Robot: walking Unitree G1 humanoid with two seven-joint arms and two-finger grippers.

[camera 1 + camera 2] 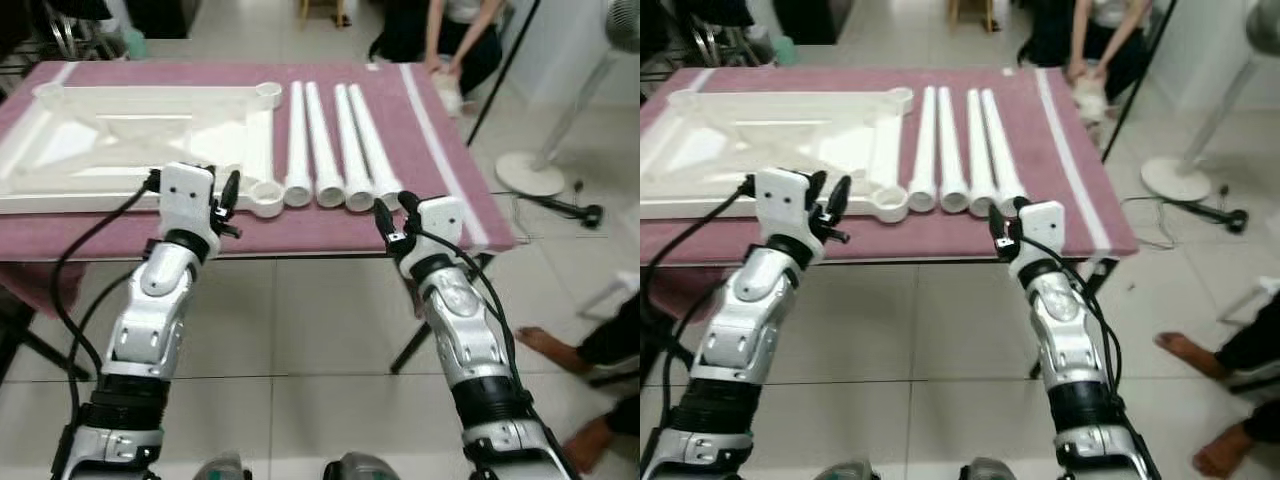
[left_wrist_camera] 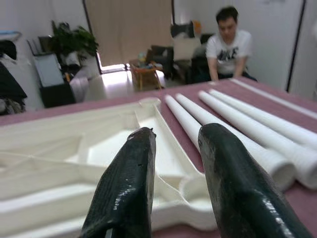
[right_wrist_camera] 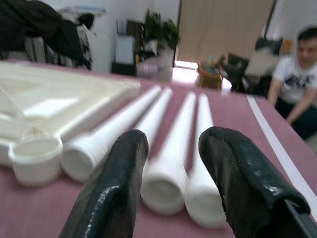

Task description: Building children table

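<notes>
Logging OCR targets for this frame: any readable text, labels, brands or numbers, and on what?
No text can be read.
Person's white T-shirt: a dark print on the chest, too blurred to read.
White tabletop panel, four white table legs, maroon cloth: no markings visible.
Left gripper and right gripper: no labels visible.

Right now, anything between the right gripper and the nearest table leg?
Nothing. In the right wrist view the right gripper has open fingers aimed at the threaded ends of the table legs, with bare maroon cloth in the short stretch between them.
</notes>
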